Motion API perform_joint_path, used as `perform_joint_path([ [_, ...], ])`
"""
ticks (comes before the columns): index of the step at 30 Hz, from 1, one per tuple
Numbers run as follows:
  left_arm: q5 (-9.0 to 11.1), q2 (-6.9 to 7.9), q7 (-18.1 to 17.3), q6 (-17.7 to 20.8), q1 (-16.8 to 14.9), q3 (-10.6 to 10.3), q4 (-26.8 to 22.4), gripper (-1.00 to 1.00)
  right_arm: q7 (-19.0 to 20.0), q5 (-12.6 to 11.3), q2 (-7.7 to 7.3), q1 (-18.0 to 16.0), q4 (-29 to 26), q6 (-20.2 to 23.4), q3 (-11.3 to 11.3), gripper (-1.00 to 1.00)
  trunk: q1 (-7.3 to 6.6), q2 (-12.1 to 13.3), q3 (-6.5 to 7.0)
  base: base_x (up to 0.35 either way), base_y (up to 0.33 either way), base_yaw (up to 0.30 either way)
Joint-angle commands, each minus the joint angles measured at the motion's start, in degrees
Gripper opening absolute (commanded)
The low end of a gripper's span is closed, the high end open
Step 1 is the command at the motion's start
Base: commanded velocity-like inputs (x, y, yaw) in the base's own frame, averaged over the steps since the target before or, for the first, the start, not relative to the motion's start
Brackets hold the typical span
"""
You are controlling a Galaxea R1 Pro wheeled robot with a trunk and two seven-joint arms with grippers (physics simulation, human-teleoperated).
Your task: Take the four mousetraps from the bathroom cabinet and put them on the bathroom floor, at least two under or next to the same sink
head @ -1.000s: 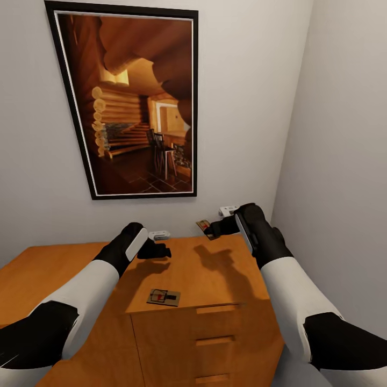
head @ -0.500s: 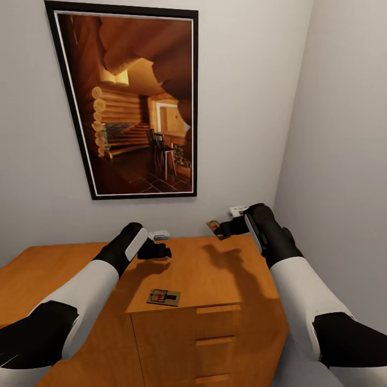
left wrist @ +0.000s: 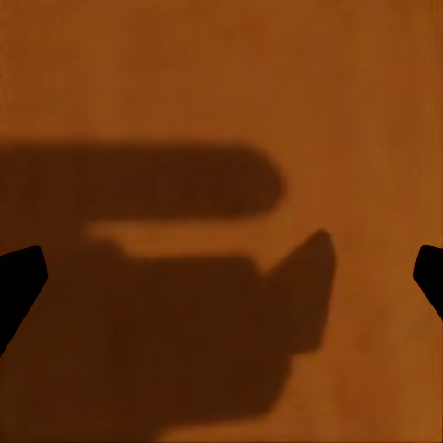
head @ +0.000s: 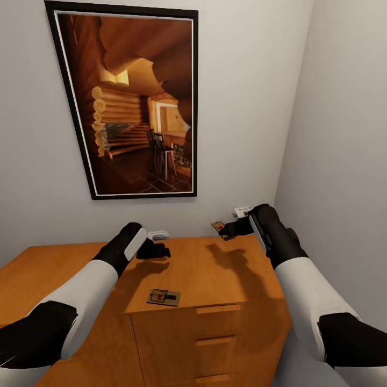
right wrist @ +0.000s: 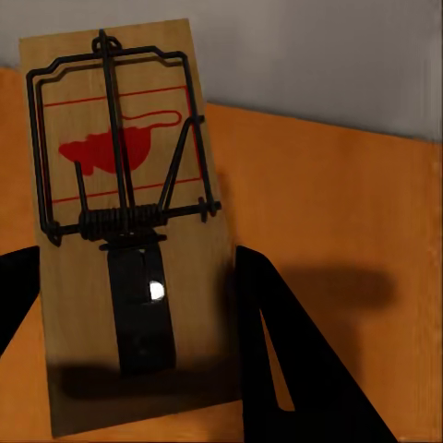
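Right gripper point(head: 226, 231) is up above the cabinet point(head: 215, 279) near its back right corner, jaws clamped on a mousetrap point(head: 217, 226). The right wrist view shows that trap point(right wrist: 125, 231) pinned between the dark fingers point(right wrist: 268, 341), its wire spring and red mark facing the camera, the orange top and pale wall behind it. A second mousetrap point(head: 163, 297) lies flat on the surface near the front edge, at about 7 o'clock from the held one. Left gripper point(head: 158, 251) hovers over the surface, jaws apart, nothing between them; the left wrist view has its shadow on bare wood point(left wrist: 221, 111). A framed picture point(head: 126, 102) hangs on the wall.
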Motion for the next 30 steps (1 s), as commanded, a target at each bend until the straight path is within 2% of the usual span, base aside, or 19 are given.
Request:
perform_joint_path([
  [1,0.5,0.01,0.5,0.1,0.0,-0.2,-0.1,1.00,0.3,0.2,-0.29,0.0,0.1,0.2,0.0,-1.00,0.00,0.0,-0.07,0.000,0.000,0.000],
  [3,0.3,-0.11,0.5,0.1,0.0,-0.4,-0.4,1.00,0.4,0.2,-1.09,0.2,1.4,0.2,0.1,-1.00,0.00,0.0,-0.07,0.000,0.000,0.000],
  [6,0.3,-0.21,0.5,0.1,0.0,-0.5,-0.5,1.00,0.4,0.3,-1.47,0.3,4.1,0.2,0.1,-1.00,0.00,0.0,-0.07,0.000,0.000,0.000],
  [14,0.5,-0.25,0.3,0.1,0.0,-0.4,-0.4,1.00,0.5,-0.1,-1.29,0.4,6.4,0.2,0.1,-1.00,0.00,0.0,-0.07,0.000,0.000,0.000],
  [22,0.5,-0.30,0.2,0.0,0.0,-0.5,0.0,1.00,0.8,-0.2,-1.45,0.4,11.4,0.2,0.1,-1.00,0.00,0.0,-0.07,0.000,0.000,0.000],
  [30,0.8,-0.55,0.1,0.0,0.0,-0.5,0.2,1.00,0.5,-0.1,-1.65,0.4,12.1,0.2,-0.2,-1.00,0.00,0.0,-0.07,0.000,0.000,0.000],
])
